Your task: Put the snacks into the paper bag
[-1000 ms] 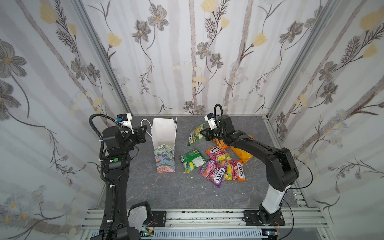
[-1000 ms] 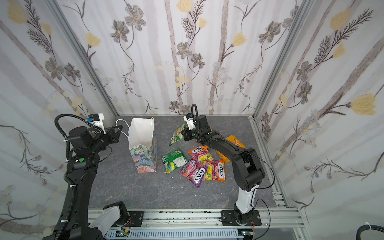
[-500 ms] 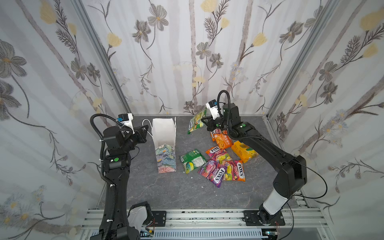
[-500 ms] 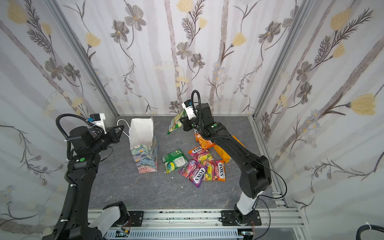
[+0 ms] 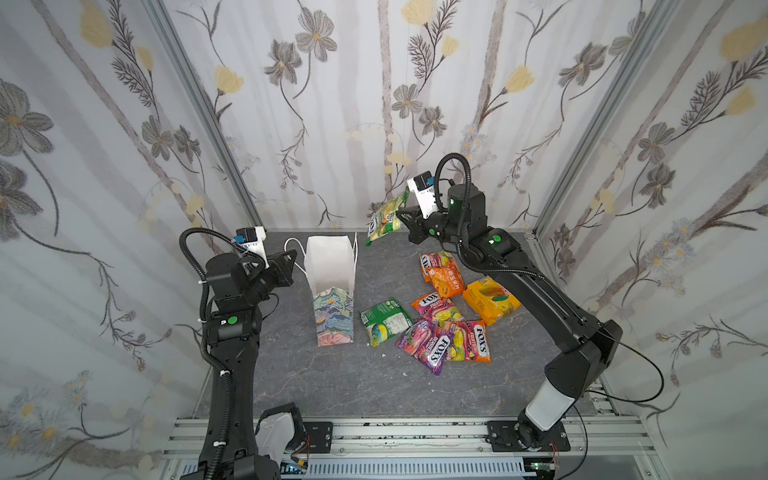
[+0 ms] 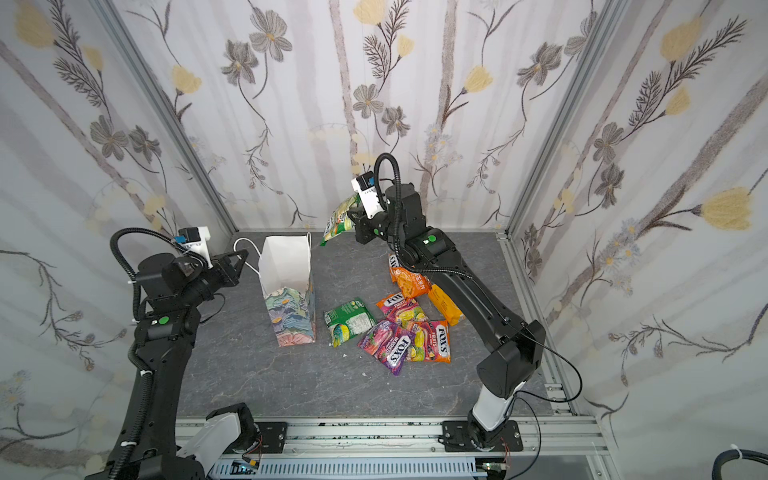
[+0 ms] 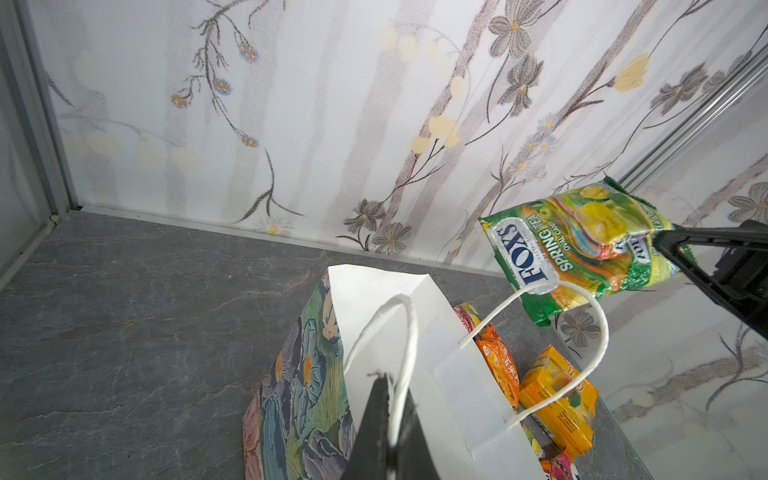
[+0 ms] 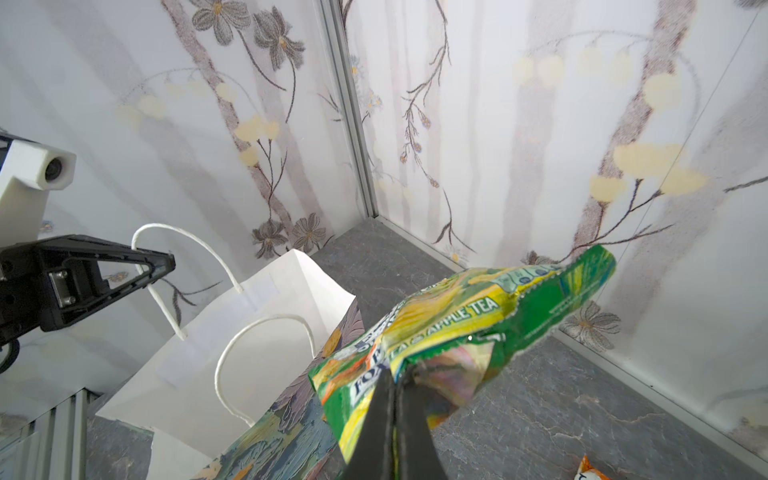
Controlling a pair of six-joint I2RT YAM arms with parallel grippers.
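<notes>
Green pouch (image 5: 384, 220) in right end effector (image 5: 400, 215)

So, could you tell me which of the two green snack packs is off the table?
The green Spring Tea pouch, gripped aloft by the right gripper; the other green pack lies flat on the table beside the paper bag.

paper bag (image 5: 330, 266) left | snacks (image 5: 436, 318) right (one pack (image 5: 384, 220) aloft behind)

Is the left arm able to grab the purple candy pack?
Probably not: the left gripper is shut on the cord handle of the paper bag, which stands between it and the purple pack.
</notes>
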